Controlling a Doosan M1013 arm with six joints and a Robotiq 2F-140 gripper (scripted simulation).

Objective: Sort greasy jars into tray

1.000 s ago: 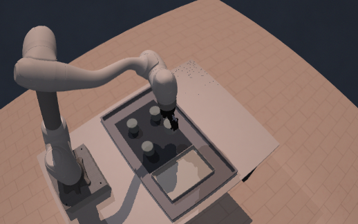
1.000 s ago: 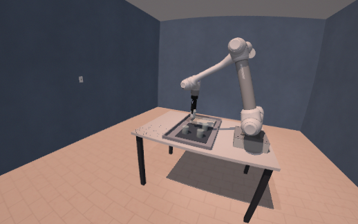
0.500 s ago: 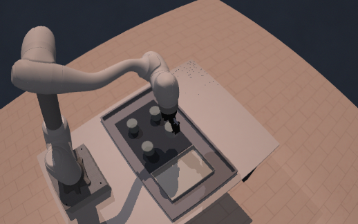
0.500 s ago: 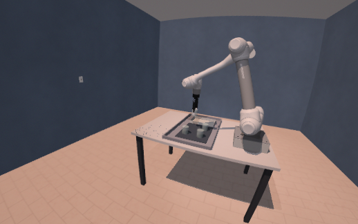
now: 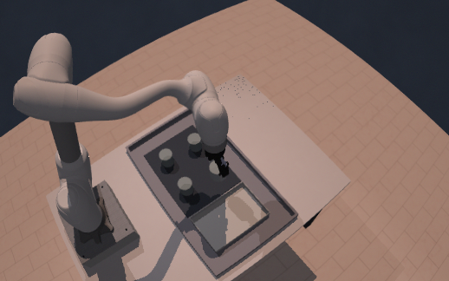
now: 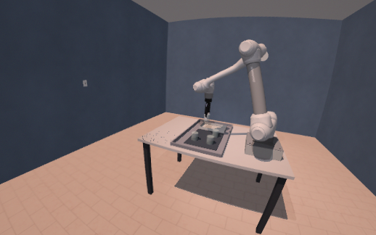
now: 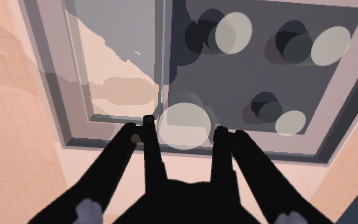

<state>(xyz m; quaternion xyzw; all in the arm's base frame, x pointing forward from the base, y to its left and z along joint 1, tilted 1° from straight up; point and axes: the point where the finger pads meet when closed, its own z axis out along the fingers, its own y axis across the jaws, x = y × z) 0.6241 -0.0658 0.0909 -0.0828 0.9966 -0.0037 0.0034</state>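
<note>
Glossy glass tray [image 5: 260, 208]; matt mat [image 5: 156, 153].

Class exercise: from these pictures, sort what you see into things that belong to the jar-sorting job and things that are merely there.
Part of the job:
- gripper, shut on the held jar
- three jars standing on the mat
- drying mat
- tray, no jar in it yet

Merely there:
- arm's base block
- wall switch
- table legs

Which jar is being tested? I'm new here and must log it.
On the steel table lies a dark drying mat with a tray beside it. Four jars show; three stand on the mat, while this jar alone sits lifted between the gripper fingers, nearest the tray.
</note>
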